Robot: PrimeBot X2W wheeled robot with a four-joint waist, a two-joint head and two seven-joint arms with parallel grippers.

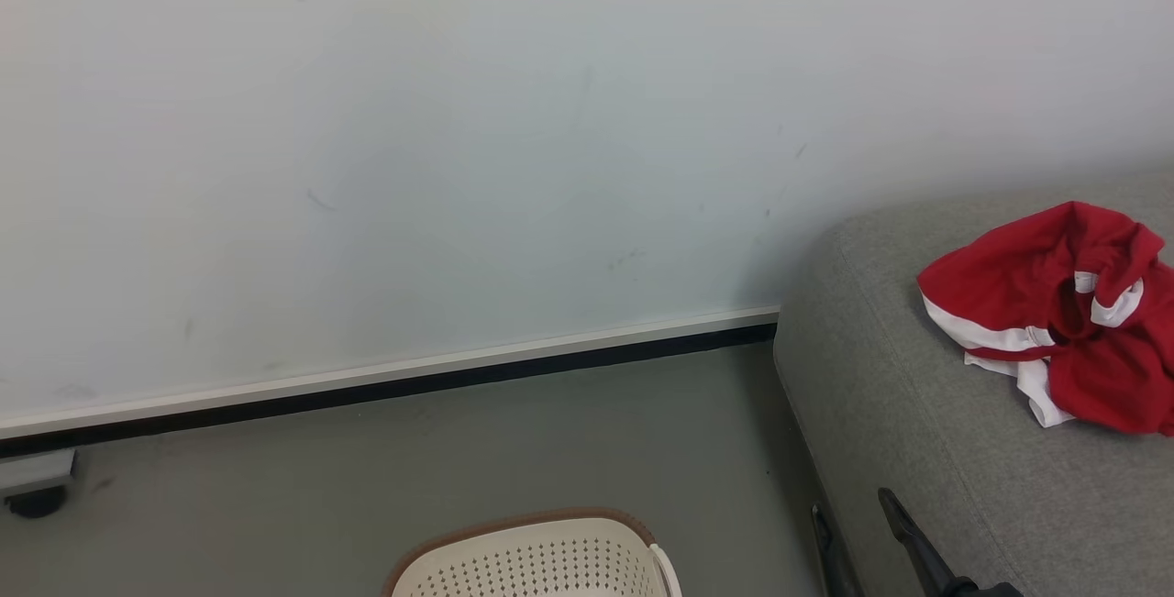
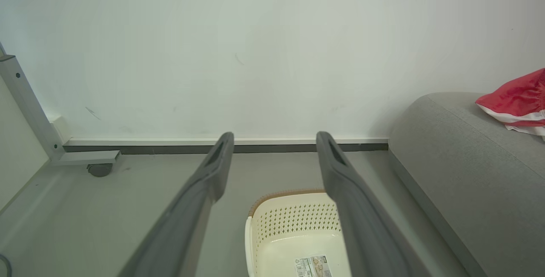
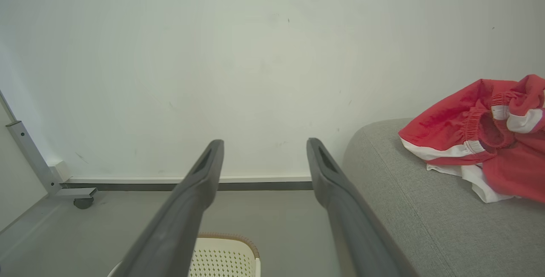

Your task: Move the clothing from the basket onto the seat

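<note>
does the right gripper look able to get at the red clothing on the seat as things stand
Probably yes: the right gripper is open and empty, and nothing stands between it and the clothing lying on the seat off to its right.

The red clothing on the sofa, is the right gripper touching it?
Apart. The right wrist view shows the open right gripper pointing at the wall, well to the side of the clothing, with bare grey sofa between them.
</note>
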